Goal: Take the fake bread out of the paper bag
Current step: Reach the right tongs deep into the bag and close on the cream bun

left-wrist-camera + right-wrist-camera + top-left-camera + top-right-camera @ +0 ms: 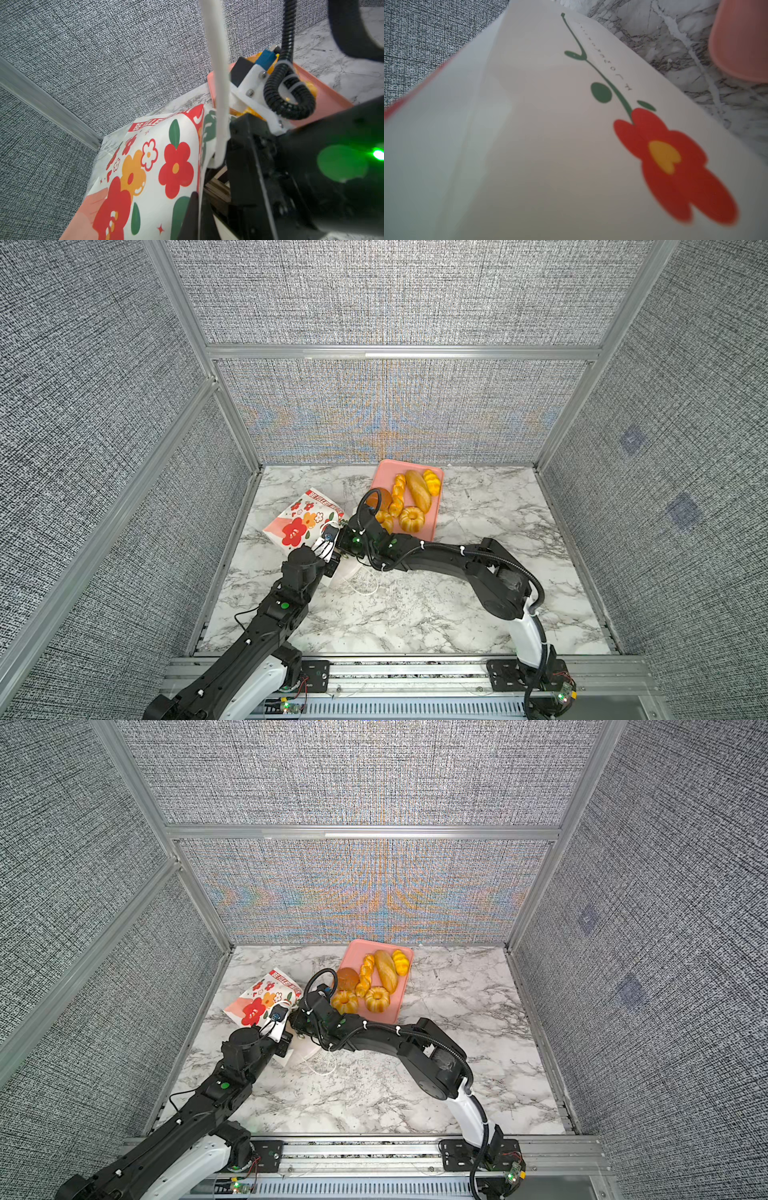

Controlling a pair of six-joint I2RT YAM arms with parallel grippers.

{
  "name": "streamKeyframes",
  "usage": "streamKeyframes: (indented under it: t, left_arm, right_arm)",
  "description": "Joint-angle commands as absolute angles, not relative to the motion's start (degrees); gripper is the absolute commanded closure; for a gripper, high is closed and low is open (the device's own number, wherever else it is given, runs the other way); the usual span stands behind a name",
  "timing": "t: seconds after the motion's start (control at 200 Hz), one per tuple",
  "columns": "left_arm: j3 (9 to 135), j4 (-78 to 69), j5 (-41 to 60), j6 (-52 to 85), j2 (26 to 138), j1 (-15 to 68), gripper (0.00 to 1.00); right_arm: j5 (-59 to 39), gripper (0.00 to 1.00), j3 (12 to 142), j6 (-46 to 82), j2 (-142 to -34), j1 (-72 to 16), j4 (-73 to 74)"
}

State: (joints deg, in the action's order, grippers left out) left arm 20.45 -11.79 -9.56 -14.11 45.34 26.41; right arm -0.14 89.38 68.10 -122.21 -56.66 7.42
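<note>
Marble table (415,614) holds paper bag (299,518) lying diagonally, mouth frontward.

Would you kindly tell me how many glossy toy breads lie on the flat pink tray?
6, all on the flat pink tray: brown round bun, twisted stick, long loaf, ridged yellow roll farther back; one ring cake, second ring cake nearer. The white flowered paper bag may hide more.

I am counting six pieces of fake bread (386,973) sitting on one pink tray (359,957): two ring cakes (377,999) (344,1001), one round brown bun (347,977), one twisted stick (365,974), one long loaf (417,490) and one ridged yellow roll (400,962). I am also seeing one paper bag (253,1006) (its inside is hidden from me).
</note>
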Motion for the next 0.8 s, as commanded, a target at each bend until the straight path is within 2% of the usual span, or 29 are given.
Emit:
streamKeyframes:
  t: [0.0,0.13,0.33,0.72,0.795]
  left_arm:
    - [20.42,-13.11,-9.02,-12.52,44.82,26.47,1.0]
    - [20.22,-12.89,-11.2,-11.79,44.68,26.53,1.0]
    - [19.86,-13.72,-12.27,-10.83,44.38,26.5,1.0]
    - [20.39,-11.82,-13.47,-10.44,43.95,26.48,1.0]
    - [20.39,-11.68,-13.4,-10.31,43.95,26.49,1.0]
  right_arm:
    - [2.99,0.87,86.16,66.34,-119.43,-56.62,5.5]
    - [2.68,0.95,79.12,64.61,-114.01,-57.47,7.91]
    - [-0.06,1.0,68.65,66.0,-108.11,-58.16,14.47]
    - [-6.99,1.0,60.01,64.69,-102.91,-58.37,21.72]
    - [-6.68,0.91,58.13,64.52,-101.28,-58.53,21.9]
